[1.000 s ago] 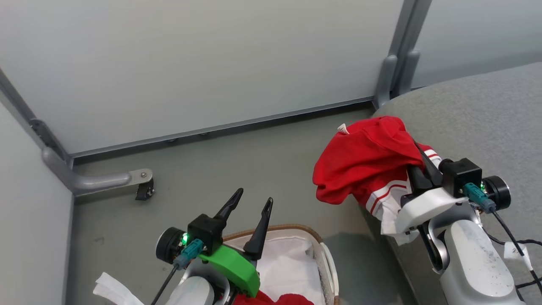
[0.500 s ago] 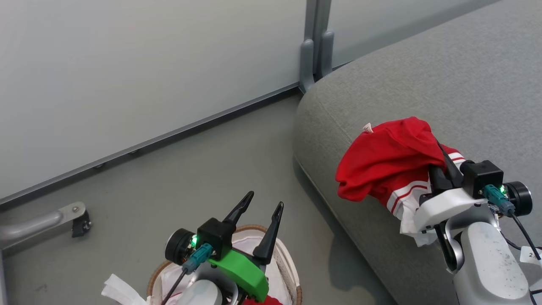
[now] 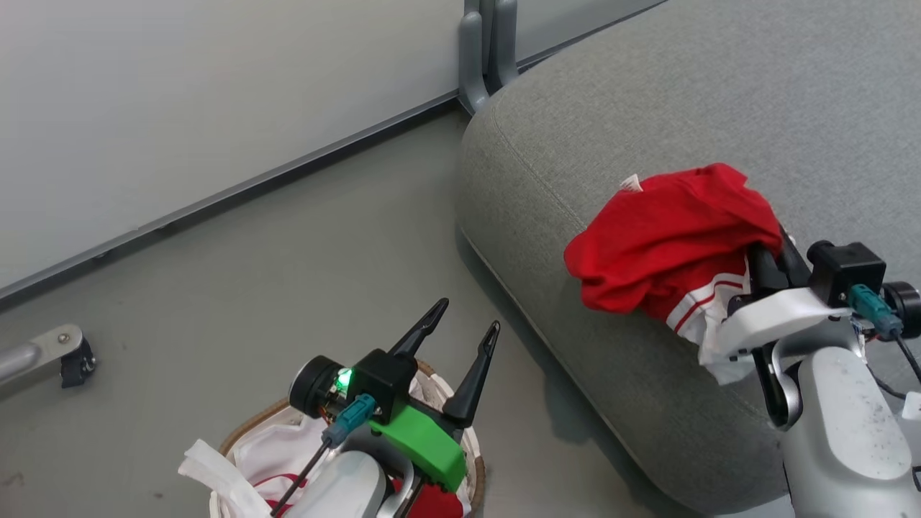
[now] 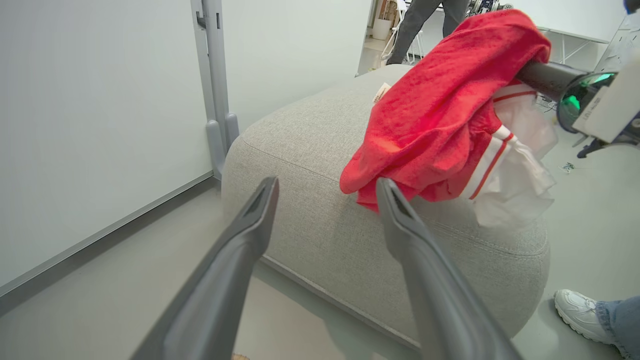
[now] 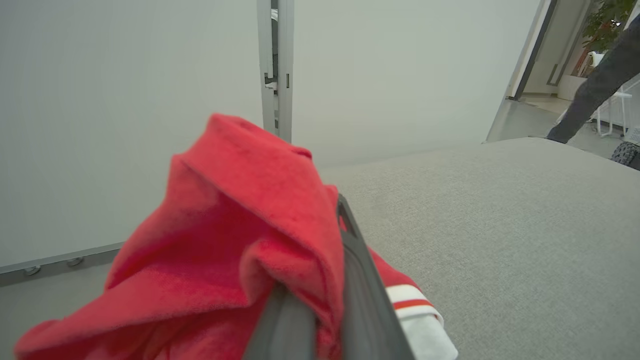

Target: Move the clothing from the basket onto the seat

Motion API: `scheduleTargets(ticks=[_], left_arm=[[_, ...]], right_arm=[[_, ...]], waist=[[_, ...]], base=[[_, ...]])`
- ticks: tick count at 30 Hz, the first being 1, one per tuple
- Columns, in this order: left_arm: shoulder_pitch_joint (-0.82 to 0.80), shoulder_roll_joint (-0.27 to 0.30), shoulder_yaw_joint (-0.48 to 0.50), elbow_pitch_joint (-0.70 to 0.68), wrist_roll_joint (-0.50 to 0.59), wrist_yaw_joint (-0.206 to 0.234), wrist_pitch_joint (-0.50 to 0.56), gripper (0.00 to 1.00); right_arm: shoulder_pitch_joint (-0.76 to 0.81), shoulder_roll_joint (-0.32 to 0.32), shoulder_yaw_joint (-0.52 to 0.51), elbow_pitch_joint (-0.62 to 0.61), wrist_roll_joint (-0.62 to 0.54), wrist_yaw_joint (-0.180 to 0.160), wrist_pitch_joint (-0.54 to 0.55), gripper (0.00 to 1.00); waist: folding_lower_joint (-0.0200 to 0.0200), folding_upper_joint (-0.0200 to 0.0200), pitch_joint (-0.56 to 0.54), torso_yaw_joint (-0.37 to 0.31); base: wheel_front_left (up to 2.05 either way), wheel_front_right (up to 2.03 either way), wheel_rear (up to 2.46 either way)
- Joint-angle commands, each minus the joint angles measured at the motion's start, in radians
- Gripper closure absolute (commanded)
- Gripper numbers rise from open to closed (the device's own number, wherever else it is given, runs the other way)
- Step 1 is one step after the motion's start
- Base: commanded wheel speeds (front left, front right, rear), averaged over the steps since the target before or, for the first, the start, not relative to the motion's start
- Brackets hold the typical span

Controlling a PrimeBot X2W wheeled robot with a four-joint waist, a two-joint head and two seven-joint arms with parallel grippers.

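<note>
My right gripper (image 3: 771, 248) is shut on a bright red garment (image 3: 669, 244) with a white striped hem, holding it just over the near edge of the big grey seat (image 3: 647, 108). In the right wrist view the cloth (image 5: 235, 240) drapes over the dark fingers (image 5: 360, 290) and hides their tips. The garment (image 4: 440, 100) hangs with its low folds against the seat (image 4: 310, 225) in the left wrist view. My left gripper (image 3: 468, 315) stands open and empty above the basket (image 3: 253, 423). More red clothing (image 3: 432, 503) lies in the basket under my left arm.
Grey floor (image 3: 288, 273) runs between the basket and the seat. Pale wall panels with a grey post (image 3: 489, 50) stand behind. A metal foot with a caster (image 3: 65, 356) is at the far left. A person's shoe (image 4: 580, 312) rests beside the seat.
The head camera has swung toward the seat. My right gripper has carried the red garment from beside the seat's edge to over it. The left gripper stays open over the basket.
</note>
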Motion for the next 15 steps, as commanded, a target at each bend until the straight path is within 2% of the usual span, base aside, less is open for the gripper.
scheduleTargets(ticks=[1, 5, 10, 15], left_arm=[[-0.024, 0.018, 0.002, -0.006, 0.005, -0.002, 0.001, 0.0], [-0.06, 0.04, -0.003, -0.02, 0.022, -0.002, 0.001, 0.0], [-0.12, 0.069, -0.009, -0.041, 0.055, -0.002, 0.001, 0.0], [-0.189, 0.089, -0.029, -0.054, 0.085, -0.002, 0.001, 0.0]], right_arm=[[-0.037, -0.002, -0.003, -0.004, -0.014, -0.001, -0.003, 1.0], [-0.141, -0.002, -0.028, 0.004, -0.054, -0.001, -0.002, 1.0], [-0.331, -0.006, -0.14, -0.004, -0.117, -0.001, -0.002, 1.0], [-0.522, -0.091, -0.264, 0.004, -0.169, -0.001, -0.002, 1.0]], waist=[[0.0, 0.0, 0.052, 0.015], [0.0, 0.0, 0.132, 0.034], [0.0, 0.0, 0.258, 0.068], [0.0, 0.0, 0.386, 0.121]], base=[[0.0, 0.0, 0.0], [0.0, 0.0, 0.0], [0.0, 0.0, 0.0], [0.0, 0.0, 0.0]])
